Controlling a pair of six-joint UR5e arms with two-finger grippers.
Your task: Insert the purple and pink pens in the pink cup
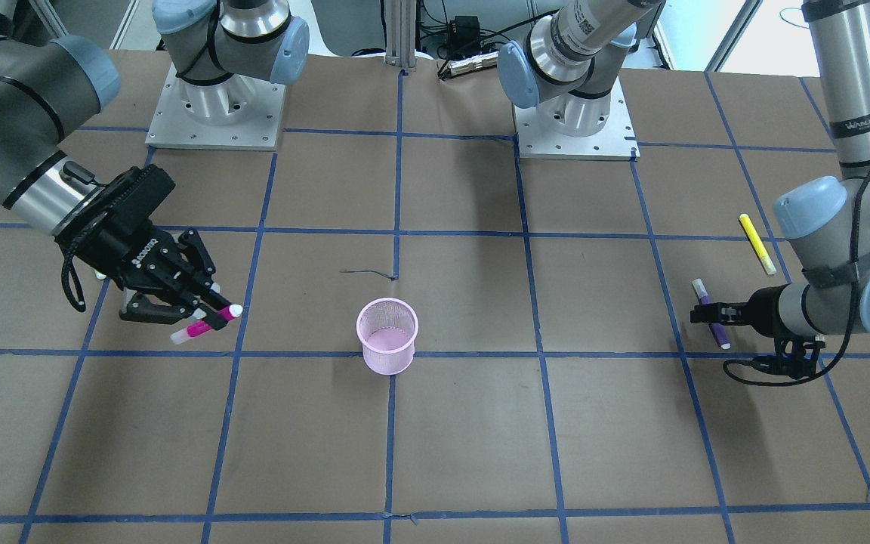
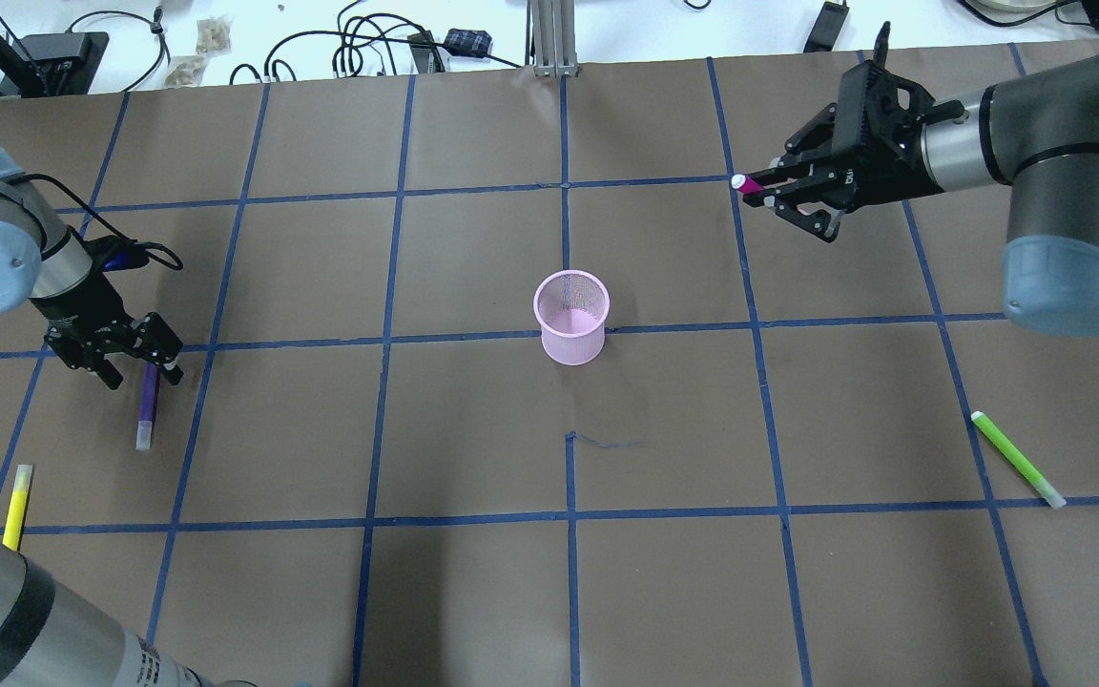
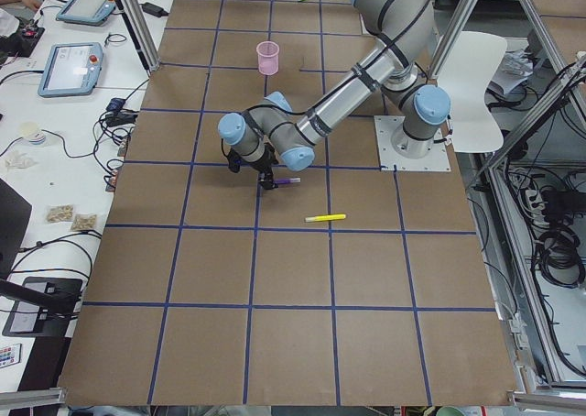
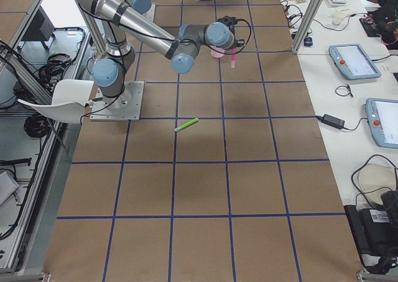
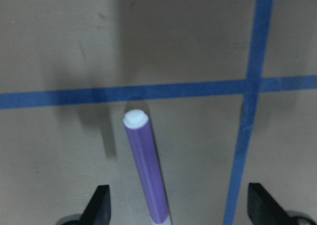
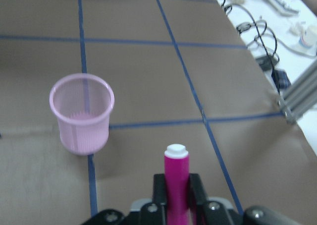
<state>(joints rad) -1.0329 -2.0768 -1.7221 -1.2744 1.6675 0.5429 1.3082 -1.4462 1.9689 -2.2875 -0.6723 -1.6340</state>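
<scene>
Right fingers (image 6: 157,191) clamped on pink pen (image 6: 176,178), pen off table (image 2: 473,572), white tip toward pink cup (image 2: 570,317). In overhead view pen at 2 o'clock from cup, well apart. Cup upright, mid-table. Left fingers (image 5: 100,205) spread wide, straddling purple pen (image 5: 146,173), no contact. Purple pen flat on table, 9 o'clock from cup.

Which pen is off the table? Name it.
The pink pen, held in the right gripper; the purple pen, yellow pen and green pen lie on the table.
</scene>
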